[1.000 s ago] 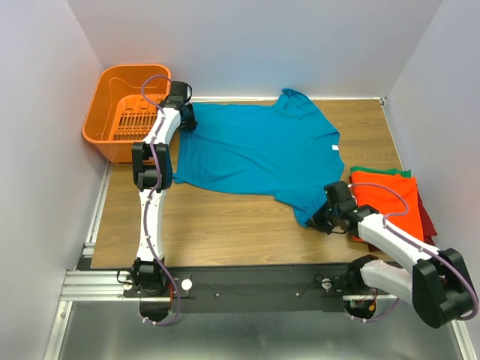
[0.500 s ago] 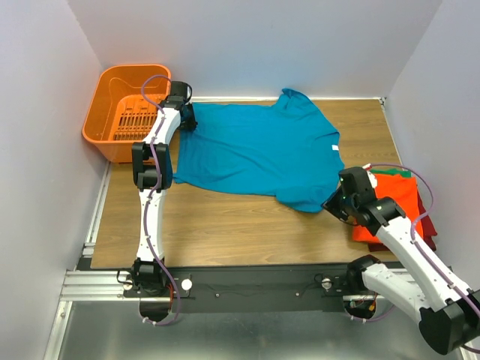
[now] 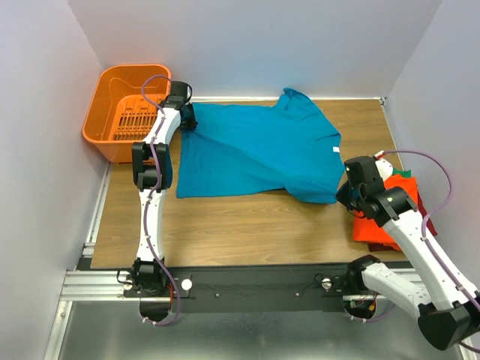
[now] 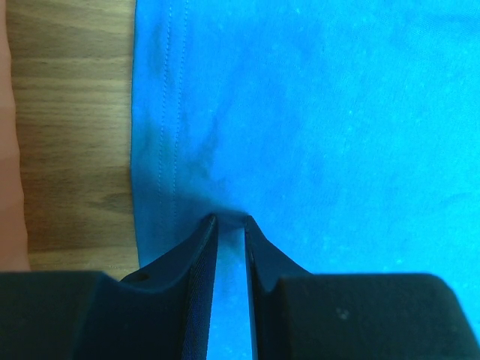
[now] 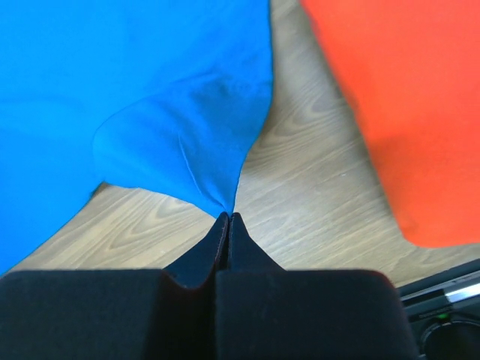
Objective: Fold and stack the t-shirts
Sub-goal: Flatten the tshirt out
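1. Top view: the teal t-shirt (image 3: 255, 150) lies spread on the counter (image 3: 247, 225), beside the orange basket (image 3: 124, 105). The left hand (image 3: 184, 114) sits at its far left corner and the right hand (image 3: 346, 196) at its near right corner. An orange t-shirt (image 3: 379, 225) lies just right of that, on top of a green and a dark red one.
2. Left wrist view: the left hand (image 4: 229, 222) has its fingers drawn narrow, with teal cloth puckered between them near the stitched hem, so it is pinching the shirt. The bare counter (image 4: 67, 112) shows at the left.
3. Right wrist view: the right hand (image 5: 228, 217) is clamped tight on a corner of the teal t-shirt (image 5: 180, 142), pulled to a point above the counter (image 5: 315, 172).
4. Judgement: the step looks like stretching the shirt flat before the first fold. The next move calls for even tension from both hands, with neither corner slipping.
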